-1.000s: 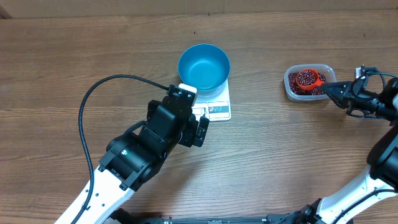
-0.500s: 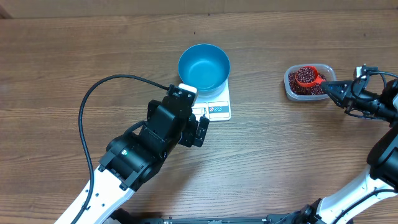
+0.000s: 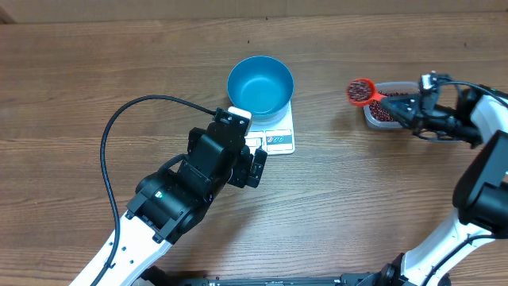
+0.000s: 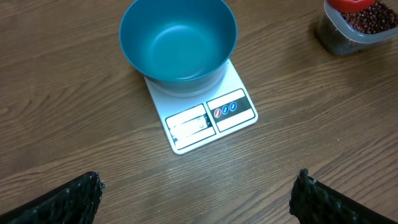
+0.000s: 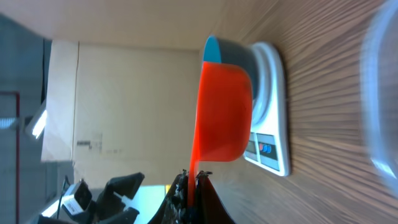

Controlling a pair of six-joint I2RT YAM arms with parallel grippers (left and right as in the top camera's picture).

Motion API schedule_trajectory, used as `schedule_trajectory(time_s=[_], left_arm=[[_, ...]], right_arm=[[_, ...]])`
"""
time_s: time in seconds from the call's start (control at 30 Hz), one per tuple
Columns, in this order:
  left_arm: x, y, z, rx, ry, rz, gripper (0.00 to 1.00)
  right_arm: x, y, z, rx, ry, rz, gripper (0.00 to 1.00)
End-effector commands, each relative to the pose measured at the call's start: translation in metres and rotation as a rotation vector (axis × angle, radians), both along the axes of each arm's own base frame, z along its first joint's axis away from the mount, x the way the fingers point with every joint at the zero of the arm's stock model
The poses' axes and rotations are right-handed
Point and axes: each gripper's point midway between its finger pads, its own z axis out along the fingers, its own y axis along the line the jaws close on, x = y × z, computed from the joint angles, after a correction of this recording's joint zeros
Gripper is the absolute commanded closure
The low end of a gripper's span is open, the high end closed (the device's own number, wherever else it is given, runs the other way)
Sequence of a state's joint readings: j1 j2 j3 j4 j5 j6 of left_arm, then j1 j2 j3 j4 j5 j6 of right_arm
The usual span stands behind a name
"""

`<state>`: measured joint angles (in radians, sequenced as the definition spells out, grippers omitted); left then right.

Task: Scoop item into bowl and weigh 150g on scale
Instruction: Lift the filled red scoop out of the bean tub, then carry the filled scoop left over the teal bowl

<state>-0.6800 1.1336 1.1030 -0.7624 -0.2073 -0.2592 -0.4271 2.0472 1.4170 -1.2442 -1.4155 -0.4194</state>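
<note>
Overhead: right gripper (image 3: 394,104) clamped on the red scoop (image 3: 371,96) handle. Scoop, loaded with beans (image 3: 359,90), has left the tub (image 3: 379,120) and now hangs between tub and blue bowl (image 3: 260,86), which sits on the scale (image 3: 279,141). Left gripper (image 4: 196,196) unchanged, jaws wide, empty.

Red scoop (image 3: 360,91) is off the tabletop (image 3: 357,199), just left of the clear tub (image 3: 394,85), bowl end level. Black cable (image 3: 104,151) loops across the left side. Right wrist view is blurry; backdrop is possibly a cardboard panel (image 5: 124,112).
</note>
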Motion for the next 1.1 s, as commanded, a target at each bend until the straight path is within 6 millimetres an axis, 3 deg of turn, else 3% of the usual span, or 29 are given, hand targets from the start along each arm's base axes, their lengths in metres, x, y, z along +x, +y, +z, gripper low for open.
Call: schedule_trajectory(time_s=[0.0,0.33,0.63,1.07], left_arm=[[0.003,0.003,-0.001,-0.001,0.0,0.024,0.0],[0.003,0.003,-0.001,0.0,0.0,0.024,0.0],[0.003,0.003,-0.001,-0.001,0.0,0.024,0.01],[0.003,0.003,-0.001,-0.001,0.0,0.024,0.0]], right_arm=[[0.002,0.024,0.009,0.066,-0.03,0.044,0.96],[-0.004,0.082,0.015,0.101,-0.053,0.184,0.96],[-0.009,0.115,0.021,0.128,-0.099,0.267,0.96],[-0.008,0.122,0.021,0.117,-0.146,0.291,0.96]])
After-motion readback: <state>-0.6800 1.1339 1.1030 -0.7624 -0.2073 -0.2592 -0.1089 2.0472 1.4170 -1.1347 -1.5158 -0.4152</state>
